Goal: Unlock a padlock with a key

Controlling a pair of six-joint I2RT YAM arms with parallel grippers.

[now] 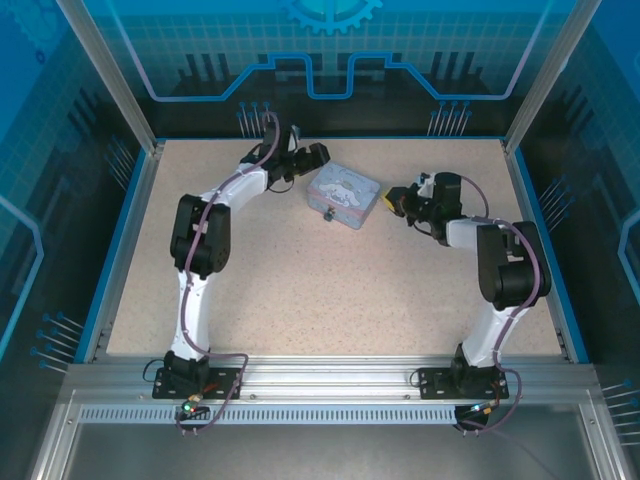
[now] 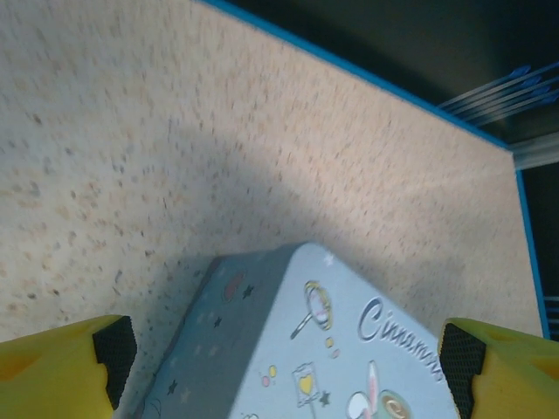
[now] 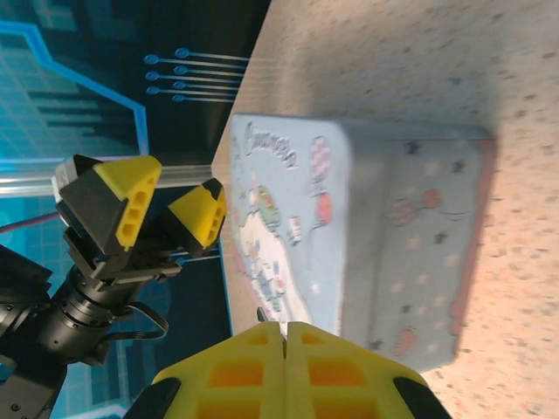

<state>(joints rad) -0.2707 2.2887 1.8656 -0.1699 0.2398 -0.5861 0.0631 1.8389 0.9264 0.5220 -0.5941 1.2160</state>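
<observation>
A pale blue cartoon-printed tin (image 1: 346, 193) lies at the back middle of the table. The padlock (image 1: 328, 214) is a tiny dark speck hanging at the tin's front side. My left gripper (image 1: 312, 157) hovers by the tin's back left corner, wide open; in the left wrist view its yellow fingers (image 2: 105, 353) stand far apart either side of the tin's corner (image 2: 288, 349). My right gripper (image 1: 398, 203) is at the tin's right end, its jaws pressed together (image 3: 284, 325). A thin dark sliver, the key (image 3: 262, 312), pokes out from between them.
The speckled beige table (image 1: 300, 290) is bordered by a blue rim and aluminium posts, with blue walls behind. In the right wrist view the left gripper (image 3: 166, 209) shows beyond the tin (image 3: 367, 227).
</observation>
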